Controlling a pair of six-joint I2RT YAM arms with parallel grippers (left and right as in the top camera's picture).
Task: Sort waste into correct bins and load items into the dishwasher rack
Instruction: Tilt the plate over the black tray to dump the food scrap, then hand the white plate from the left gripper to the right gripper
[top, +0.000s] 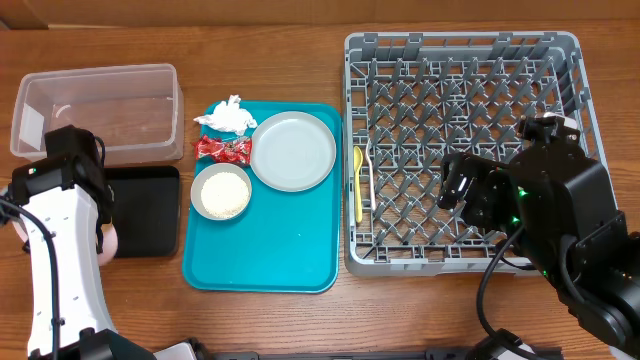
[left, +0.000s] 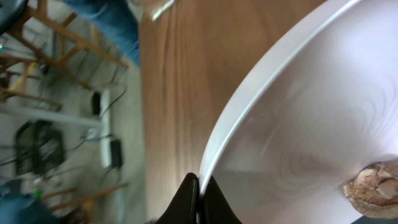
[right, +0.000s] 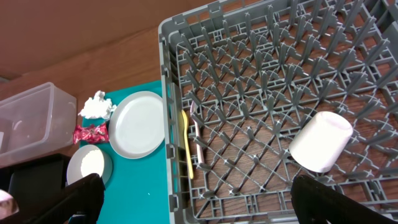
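Dishwasher rack (top: 420, 262): grey crate on the right of the tabletop (top: 300, 60), floor of upright pegs
White cup (right: 320, 142): on its side among the pegs inside the rack
Yellow utensil (top: 359, 185): lying lengthwise just inside the rack's left wall
Right end effector (right: 196, 193): fingers spread wide apart, holding nothing, over the rack, clear of the cup
Left end effector (left: 199, 198): pinched shut on the rim of the plate
Pale pink plate (left: 298, 124): gripped at its edge at the left of the tabletop, beside the black tray, mostly hidden under the arm in the overhead view
Brown food scrap (left: 376, 190): resting on the pink plate's face
Black tray (top: 150, 215): just below the clear tub, left of the teal tray
Clear tub (top: 100, 100): top left of the overhead view
Teal tray (top: 270, 250): between black tray and rack
Grey plate (top: 293, 150): on the teal tray's upper right part
Grey bowl (top: 196, 190): on the teal tray, just beside the grey plate
White rice grains (top: 222, 195): inside the bowl
Napkin (top: 228, 117): crumpled, at the teal tray's top left edge
Wrapper (top: 223, 149): red and silver, between napkin and bowl
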